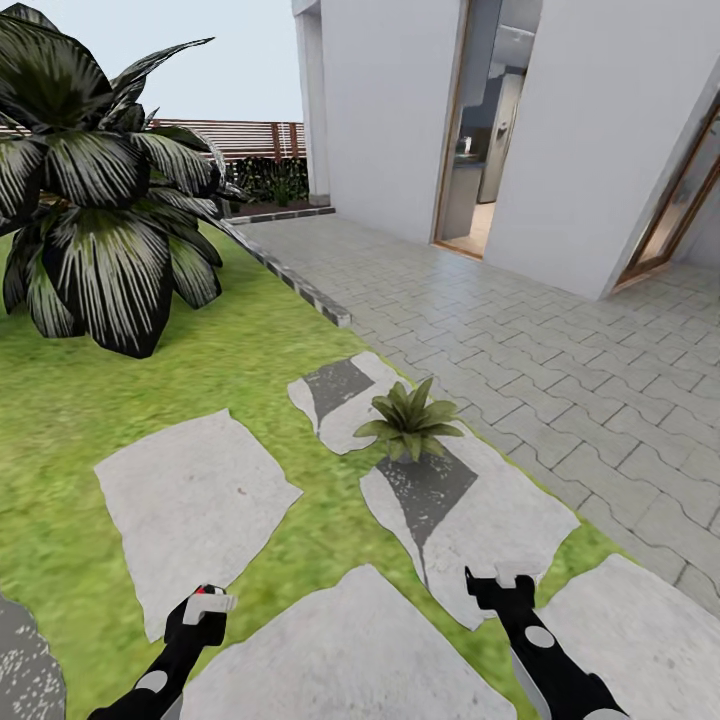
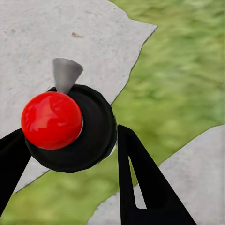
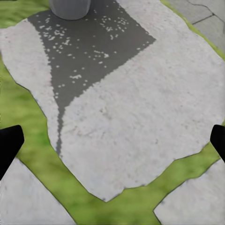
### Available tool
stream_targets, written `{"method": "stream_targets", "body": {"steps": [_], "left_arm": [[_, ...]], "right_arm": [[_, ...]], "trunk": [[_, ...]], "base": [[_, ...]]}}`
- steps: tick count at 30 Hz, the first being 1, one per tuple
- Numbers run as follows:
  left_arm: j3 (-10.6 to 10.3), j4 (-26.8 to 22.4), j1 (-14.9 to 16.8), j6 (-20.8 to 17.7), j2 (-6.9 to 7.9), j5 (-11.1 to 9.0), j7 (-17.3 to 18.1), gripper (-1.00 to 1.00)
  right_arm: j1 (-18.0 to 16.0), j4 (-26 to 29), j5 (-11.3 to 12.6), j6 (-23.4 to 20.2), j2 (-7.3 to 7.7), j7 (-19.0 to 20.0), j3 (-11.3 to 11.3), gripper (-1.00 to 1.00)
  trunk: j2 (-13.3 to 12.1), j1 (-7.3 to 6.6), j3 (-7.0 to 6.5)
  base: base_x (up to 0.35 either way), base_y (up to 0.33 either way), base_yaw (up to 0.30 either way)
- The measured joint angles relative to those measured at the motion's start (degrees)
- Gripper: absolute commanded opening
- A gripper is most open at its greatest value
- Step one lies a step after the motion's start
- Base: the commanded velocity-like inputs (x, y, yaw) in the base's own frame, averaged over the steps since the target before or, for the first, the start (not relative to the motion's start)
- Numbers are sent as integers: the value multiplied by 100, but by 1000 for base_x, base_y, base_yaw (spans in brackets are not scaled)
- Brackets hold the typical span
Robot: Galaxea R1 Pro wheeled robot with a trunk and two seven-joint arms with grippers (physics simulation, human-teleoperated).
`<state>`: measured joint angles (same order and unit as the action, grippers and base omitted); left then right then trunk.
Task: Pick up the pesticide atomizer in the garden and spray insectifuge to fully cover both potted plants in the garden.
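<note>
The sprayer (image 2: 70, 126) sits between the fingers (image 2: 140, 183) of the left gripper (image 1: 205, 610), which are clenched on its round dark body; its red cap (image 2: 51, 120) faces the wrist camera and its pale grey nozzle (image 2: 66, 74) points out over a stepping stone (image 1: 190, 505). In the head view the sprayer's red and white top (image 1: 210, 598) shows at the tip of the left arm, low over the lawn (image 1: 70, 400) beside that stone. One potted plant (image 1: 410, 420), a low rosette of pointed green leaves, stands at the far end of a second stone (image 1: 470, 520), on its dark patch; its grey pot (image 3: 70, 8) appears at the edge of the right wrist view. The right gripper (image 1: 497, 585) hangs above this stone's near edge, well short of the plant, its fingers (image 3: 9, 143) released and spread wide with nothing between them. A large dark-leaved bush (image 1: 95, 190) grows on the lawn at far left. Grey paving (image 1: 560, 350) runs to the right, along a white house wall (image 1: 390, 110) with an open doorway (image 1: 485, 130). A brown slatted fence (image 1: 250, 138) closes the background.
</note>
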<state>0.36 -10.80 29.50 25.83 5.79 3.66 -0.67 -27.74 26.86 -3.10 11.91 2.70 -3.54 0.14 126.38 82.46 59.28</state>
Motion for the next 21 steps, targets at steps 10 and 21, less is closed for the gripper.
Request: {"method": "stream_targets", "body": {"steps": [10, 21], "left_arm": [[1, 6, 2, 0, -1, -1, 0, -100], [1, 6, 2, 0, -1, 0, 0, -100]], "right_arm": [[1, -7, 0, 1, 39, -1, -6, 100], [2, -7, 0, 2, 39, -1, -6, 100]], "trunk": [[0, 0, 0], [0, 0, 0]], "base": [[0, 0, -277], [1, 0, -287]]}}
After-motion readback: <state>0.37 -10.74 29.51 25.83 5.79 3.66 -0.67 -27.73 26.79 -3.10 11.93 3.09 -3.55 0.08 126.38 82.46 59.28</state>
